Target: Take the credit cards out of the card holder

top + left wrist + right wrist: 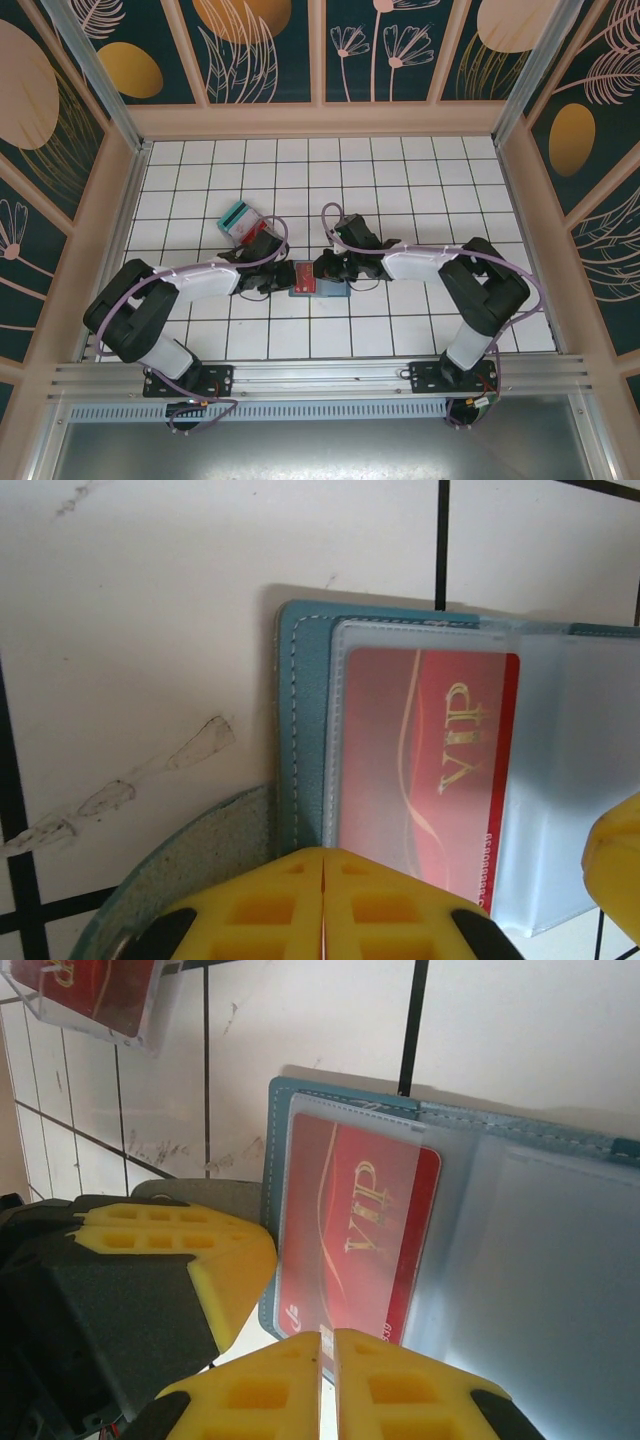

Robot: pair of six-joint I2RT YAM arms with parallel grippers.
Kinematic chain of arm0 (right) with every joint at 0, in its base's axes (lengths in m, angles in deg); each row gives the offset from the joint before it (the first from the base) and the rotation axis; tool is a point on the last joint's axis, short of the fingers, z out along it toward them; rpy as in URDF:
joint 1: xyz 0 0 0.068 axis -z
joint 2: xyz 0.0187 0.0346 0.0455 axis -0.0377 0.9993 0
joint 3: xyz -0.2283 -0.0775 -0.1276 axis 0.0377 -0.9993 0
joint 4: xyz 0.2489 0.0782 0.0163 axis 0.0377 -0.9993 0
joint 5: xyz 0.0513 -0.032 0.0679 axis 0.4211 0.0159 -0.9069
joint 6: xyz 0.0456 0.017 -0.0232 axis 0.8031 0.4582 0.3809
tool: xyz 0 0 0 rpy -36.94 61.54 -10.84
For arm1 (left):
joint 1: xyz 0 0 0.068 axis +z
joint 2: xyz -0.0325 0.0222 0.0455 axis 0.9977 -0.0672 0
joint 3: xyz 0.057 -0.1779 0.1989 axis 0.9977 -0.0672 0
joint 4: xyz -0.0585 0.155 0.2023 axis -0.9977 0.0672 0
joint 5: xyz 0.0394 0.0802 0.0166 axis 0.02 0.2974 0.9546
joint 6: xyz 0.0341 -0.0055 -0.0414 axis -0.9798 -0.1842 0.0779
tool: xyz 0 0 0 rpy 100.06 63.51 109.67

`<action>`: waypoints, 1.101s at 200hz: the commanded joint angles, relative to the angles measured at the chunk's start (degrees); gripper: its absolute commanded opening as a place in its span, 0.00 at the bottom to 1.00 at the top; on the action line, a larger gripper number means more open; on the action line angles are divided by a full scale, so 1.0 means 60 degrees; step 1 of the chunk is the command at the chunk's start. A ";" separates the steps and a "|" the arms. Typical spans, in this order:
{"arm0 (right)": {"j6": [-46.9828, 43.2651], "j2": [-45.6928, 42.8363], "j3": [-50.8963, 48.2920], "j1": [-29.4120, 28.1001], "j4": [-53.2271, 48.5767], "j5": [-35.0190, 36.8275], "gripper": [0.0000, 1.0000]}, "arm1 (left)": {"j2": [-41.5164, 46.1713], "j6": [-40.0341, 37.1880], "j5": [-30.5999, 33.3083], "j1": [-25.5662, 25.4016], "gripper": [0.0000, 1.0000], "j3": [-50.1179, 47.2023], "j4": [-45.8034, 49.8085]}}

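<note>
The card holder [330,290] lies open on the white tiles between the two arms, teal outside [305,730] with frosted clear pockets inside. A red credit card [430,770] marked VIP sits in its left pocket. My left gripper [323,856] is shut on the holder's near edge, beside that pocket. In the right wrist view its yellow finger [225,1260] rests at the holder's left edge. My right gripper [328,1336] is slightly open at the near edge of the red credit card [350,1230]. A red and teal stack of credit cards [240,222] lies up and to the left.
A grey-green rough flap [195,855] lies under my left fingers. The card stack [95,990] lies a tile or so away from the holder. Wooden walls with painted panels [320,120] enclose the tiled floor on three sides. Both arms [200,280] reach in toward the middle.
</note>
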 commanded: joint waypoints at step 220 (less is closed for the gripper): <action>0.0143 0.1112 0.0397 -0.0047 -0.0294 -0.0423 0.16 | -0.0232 0.0203 -0.0385 0.0024 0.10 -0.0360 -0.0467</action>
